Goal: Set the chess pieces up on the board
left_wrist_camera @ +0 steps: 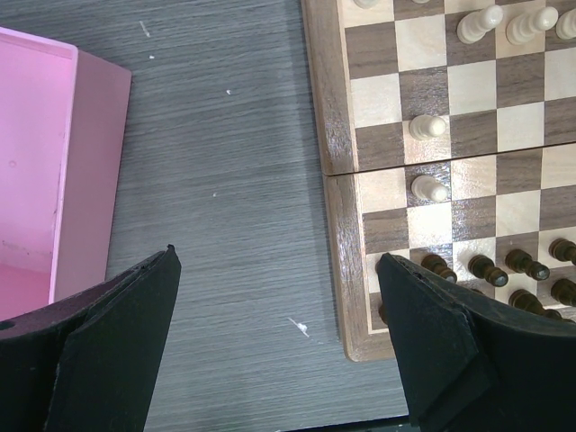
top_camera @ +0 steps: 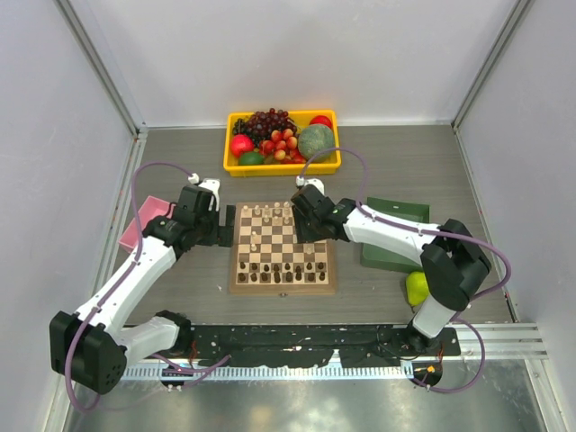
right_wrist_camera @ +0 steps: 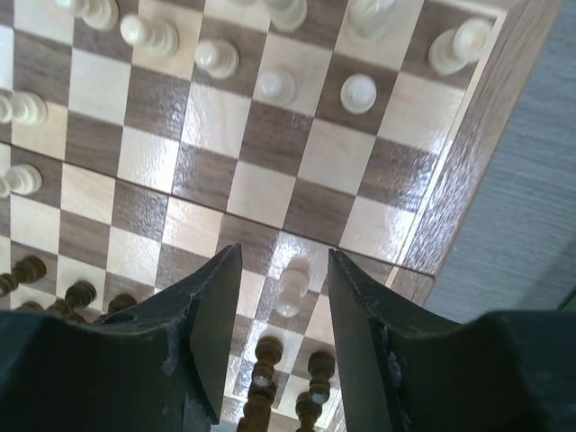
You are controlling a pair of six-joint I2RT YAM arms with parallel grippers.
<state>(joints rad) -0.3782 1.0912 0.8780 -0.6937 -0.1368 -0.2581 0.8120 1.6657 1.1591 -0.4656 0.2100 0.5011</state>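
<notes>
The board (top_camera: 239,277) lies between my two arms. Cream chess pieces (top_camera: 261,216) stand along its far rows and dark ones (top_camera: 283,267) along its near rows. My right gripper (right_wrist_camera: 284,254) hangs over the board's right side, open. A cream pawn (right_wrist_camera: 292,286) stands on a square between its fingers with a gap on each side. Two dark pieces (right_wrist_camera: 261,360) stand just in front of that pawn. My left gripper (left_wrist_camera: 277,256) is wide open above bare table beside the board's left border (left_wrist_camera: 335,180). It holds nothing.
A yellow tray (top_camera: 236,166) of fruit sits behind the board. A pink tray (left_wrist_camera: 54,180) lies at the left, close to my left gripper. A dark green tray (top_camera: 396,238) lies right of the board, with a green pear (top_camera: 416,288) by the right arm.
</notes>
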